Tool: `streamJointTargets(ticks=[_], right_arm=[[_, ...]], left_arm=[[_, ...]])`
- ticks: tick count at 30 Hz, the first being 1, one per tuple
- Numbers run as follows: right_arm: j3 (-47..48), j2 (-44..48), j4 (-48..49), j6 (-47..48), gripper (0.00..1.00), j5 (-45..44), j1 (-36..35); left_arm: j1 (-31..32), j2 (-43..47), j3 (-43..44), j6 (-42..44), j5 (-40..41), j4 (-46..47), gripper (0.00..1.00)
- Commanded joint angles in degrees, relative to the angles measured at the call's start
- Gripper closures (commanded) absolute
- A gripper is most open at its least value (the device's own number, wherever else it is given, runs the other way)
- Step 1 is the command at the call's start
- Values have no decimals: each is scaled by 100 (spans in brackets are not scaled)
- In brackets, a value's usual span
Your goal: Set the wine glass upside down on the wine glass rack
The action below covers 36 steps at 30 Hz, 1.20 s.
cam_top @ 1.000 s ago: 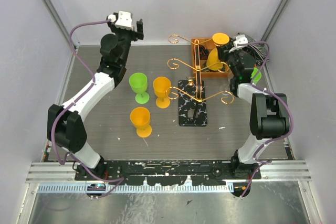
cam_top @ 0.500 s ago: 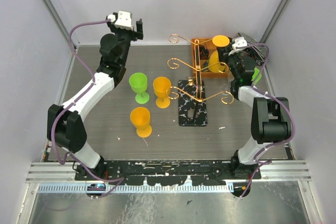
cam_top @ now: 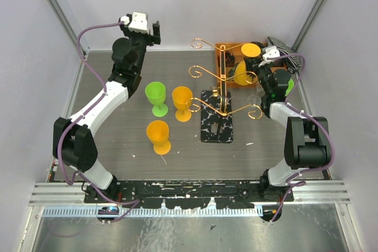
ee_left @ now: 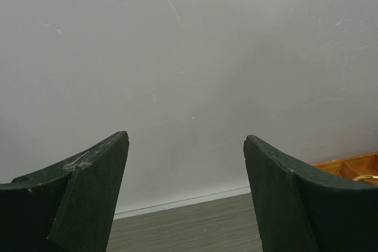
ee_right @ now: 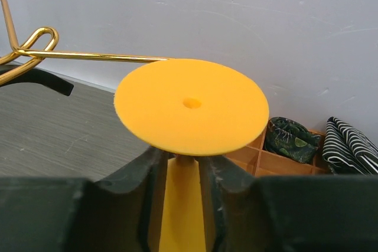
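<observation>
An orange-yellow wine glass point(cam_top: 250, 49) hangs upside down at the back right arm of the gold wine glass rack point(cam_top: 220, 81), foot up and bowl down. In the right wrist view its round foot point(ee_right: 190, 105) fills the middle, with a gold rack wire point(ee_right: 88, 56) running behind it. My right gripper point(cam_top: 260, 63) point(ee_right: 188, 163) has a finger on each side of the stem just under the foot; whether they still press it I cannot tell. My left gripper point(cam_top: 156, 29) point(ee_left: 186, 146) is raised at the back left, open, holding nothing.
A green glass point(cam_top: 155, 95) and two orange glasses point(cam_top: 182, 97) point(cam_top: 158, 132) stand upright left of the rack's marbled base point(cam_top: 217, 127). Behind the rack sits an orange compartment tray point(cam_top: 225, 47) point(ee_right: 277, 160) holding folded cloths point(ee_right: 348, 146). Walls close in the back and sides.
The right gripper and the glass have shifted slightly toward the front, the foot now level over the rack arm. The left arm has not moved.
</observation>
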<state>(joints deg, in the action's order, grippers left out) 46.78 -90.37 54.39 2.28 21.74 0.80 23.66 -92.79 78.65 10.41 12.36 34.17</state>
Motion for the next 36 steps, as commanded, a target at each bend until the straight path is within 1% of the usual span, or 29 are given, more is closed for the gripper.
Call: streamJointTargets(ticks=[1, 11, 16, 25, 30, 36], right_arm=[[125, 328, -59, 128, 63, 233, -97], [301, 792, -894, 439, 51, 170, -91], [560, 1046, -1694, 494, 46, 6, -65], [822, 1243, -2794, 585, 36, -121, 121], [832, 1473, -3332, 669, 32, -231, 148], [795, 2093, -3931, 773, 30, -522, 149]], left_arm=[[-28, 127, -53, 4, -10, 122, 15], [-25, 181, -152, -3, 54, 128, 14], [-28, 205, -178, 13, 70, 128, 14], [-36, 234, -200, 48, 49, 114, 14], [-45, 268, -231, 67, 47, 115, 14], [-72, 301, -236, 66, 18, 103, 14]])
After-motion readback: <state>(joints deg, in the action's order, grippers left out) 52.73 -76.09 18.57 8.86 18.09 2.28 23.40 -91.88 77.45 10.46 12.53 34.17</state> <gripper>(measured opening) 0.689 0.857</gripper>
